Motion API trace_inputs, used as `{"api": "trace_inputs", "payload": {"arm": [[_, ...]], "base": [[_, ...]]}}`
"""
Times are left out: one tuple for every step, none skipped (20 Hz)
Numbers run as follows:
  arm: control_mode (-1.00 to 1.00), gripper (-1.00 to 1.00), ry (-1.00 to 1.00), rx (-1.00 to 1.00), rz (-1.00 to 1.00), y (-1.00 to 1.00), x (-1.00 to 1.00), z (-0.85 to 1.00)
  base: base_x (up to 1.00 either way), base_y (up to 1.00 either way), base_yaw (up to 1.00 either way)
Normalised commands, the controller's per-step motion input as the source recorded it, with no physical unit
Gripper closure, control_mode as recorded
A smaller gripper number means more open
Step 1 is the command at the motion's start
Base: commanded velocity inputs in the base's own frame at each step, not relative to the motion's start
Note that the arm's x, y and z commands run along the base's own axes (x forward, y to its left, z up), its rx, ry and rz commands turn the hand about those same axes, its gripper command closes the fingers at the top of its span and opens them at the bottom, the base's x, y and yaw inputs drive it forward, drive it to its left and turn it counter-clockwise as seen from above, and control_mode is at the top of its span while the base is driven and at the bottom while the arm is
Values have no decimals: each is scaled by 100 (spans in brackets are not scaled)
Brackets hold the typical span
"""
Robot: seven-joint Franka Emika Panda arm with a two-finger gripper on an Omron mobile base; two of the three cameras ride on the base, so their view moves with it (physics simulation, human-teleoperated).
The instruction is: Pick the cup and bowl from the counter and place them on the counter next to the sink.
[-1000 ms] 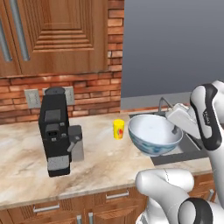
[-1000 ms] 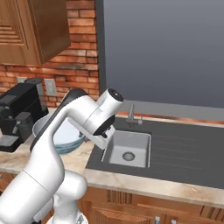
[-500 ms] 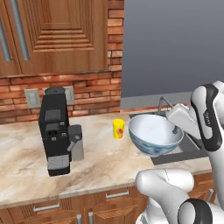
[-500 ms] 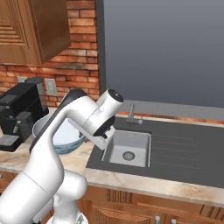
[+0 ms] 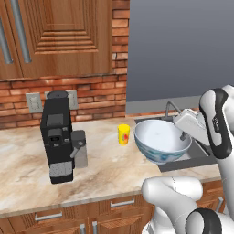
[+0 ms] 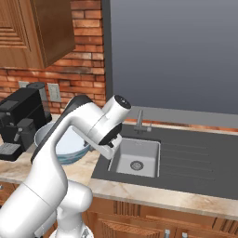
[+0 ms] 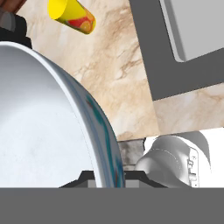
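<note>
While the bowl point(image 5: 162, 140) hangs off the pincer point(image 7: 106, 177), the relation that matters is bowl vs. bare table point(image 5: 109, 164) beside the sink point(image 6: 135, 158). Pincer nearly closed, jaws clamped on the bowl's rim w/ wall between them (hand view). Bowl looks lifted and tilted, rim edge-on to hand cam; in left base view it sits over the boundary where tan stone meets the dark sink surround, arm side toward the basin. Cup point(image 5: 123, 134) stands upright on the table just beside the bowl, on the side away from the sink, near the brick wall; not touching as far as I can tell. Coffee machine point(image 5: 58, 137) well apart, further from sink. Judgement: set-down spot lies below/slightly cup-ward of bowl; lower w/o drifting over the basin. Clearance to the cup is the risk.
</note>
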Motion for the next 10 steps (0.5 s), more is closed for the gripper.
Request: {"api": "trace_inputs", "payload": {"arm": [[-100,100,0,0,0,0,0,-1],[-100,100,0,0,-1,10,6,-12],[-100,100,0,0,-3,15,13,-14],[-100,100,0,0,-5,19,17,-14],[-100,100,1,0,-6,19,21,-14],[-100,100,3,0,-7,17,22,-13],[-100,100,7,0,-10,24,50,-16],[-100,100,6,0,-11,31,59,-24],[-100,100,5,0,-11,31,65,-29],[-100,100,2,0,-12,33,66,-34]], "base": [[0,0,0],[0,0,0],[0,0,0],[0,0,0],[0,0,0],[0,0,0],[0,0,0],[0,0,0],[0,0,0],[0,0,0]]}}
